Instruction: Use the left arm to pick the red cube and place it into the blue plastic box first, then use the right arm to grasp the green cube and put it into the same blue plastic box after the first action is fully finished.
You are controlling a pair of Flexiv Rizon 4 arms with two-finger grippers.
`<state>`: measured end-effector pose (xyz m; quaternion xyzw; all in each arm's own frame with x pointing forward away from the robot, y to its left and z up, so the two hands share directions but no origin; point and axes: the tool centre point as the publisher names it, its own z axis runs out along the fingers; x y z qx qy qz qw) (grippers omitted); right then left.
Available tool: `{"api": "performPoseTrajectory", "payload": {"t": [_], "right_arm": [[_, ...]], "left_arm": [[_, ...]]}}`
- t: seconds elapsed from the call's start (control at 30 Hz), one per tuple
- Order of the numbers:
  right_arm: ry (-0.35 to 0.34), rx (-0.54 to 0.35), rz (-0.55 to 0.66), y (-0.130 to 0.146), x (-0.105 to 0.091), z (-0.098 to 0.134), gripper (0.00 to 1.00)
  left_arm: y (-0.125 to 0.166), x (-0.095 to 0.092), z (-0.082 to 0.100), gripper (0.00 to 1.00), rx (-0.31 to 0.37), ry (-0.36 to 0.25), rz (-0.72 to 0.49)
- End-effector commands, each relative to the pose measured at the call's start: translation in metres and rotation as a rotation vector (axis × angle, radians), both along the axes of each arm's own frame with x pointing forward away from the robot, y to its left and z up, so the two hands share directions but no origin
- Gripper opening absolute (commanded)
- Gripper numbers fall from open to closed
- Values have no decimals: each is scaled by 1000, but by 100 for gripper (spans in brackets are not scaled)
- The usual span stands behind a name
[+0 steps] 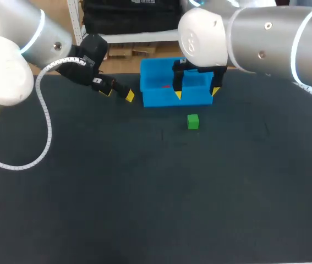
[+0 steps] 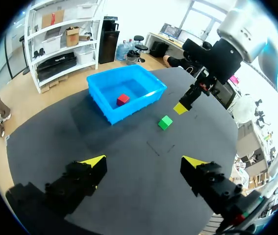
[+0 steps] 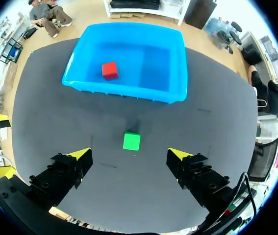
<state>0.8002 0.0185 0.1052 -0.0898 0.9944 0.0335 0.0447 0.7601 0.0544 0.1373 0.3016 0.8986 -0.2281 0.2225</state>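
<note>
Head view: red cube (image 1: 165, 86) in box (image 1: 161, 98)

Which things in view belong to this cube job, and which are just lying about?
Job:
red cube, inside the blue plastic box
green cube, outside the box
left gripper and right gripper, jaws open

Not the job:
table
white coiled cable

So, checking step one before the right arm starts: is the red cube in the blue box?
In: the red cube sits on the floor inside the blue plastic box, within its walls.
</note>
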Motion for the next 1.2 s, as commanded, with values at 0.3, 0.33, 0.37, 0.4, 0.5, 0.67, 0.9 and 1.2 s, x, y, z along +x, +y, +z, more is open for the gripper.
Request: {"api": "performPoseTrajectory", "payload": {"t": [0.3, 0.33, 0.37, 0.4, 0.5, 0.67, 0.9, 1.2], "right_arm": [[-5, 6, -38, 2, -1, -20, 100], [-6, 6, -41, 2, -1, -21, 100], [-7, 6, -43, 3, -1, -23, 100], [-7, 7, -46, 3, 0, -26, 100], [-9, 6, -51, 5, 0, -30, 100], [-13, -7, -67, 5, 0, -41, 100], [-28, -55, -69, 6, -2, -55, 100], [-35, -62, -108, 7, -4, -67, 100]], "left_arm": [[1, -1, 0, 100, -4, -3, -2], [1, -1, 0, 100, -4, -3, -2], [1, -1, 0, 100, -4, -3, -2], [1, -1, 0, 100, -4, -3, -2], [1, -1, 0, 100, -4, -3, -2], [1, -1, 0, 100, -4, -3, -2], [1, -1, 0, 100, -4, -3, -2], [1, -1, 0, 100, -4, -3, -2]]}}
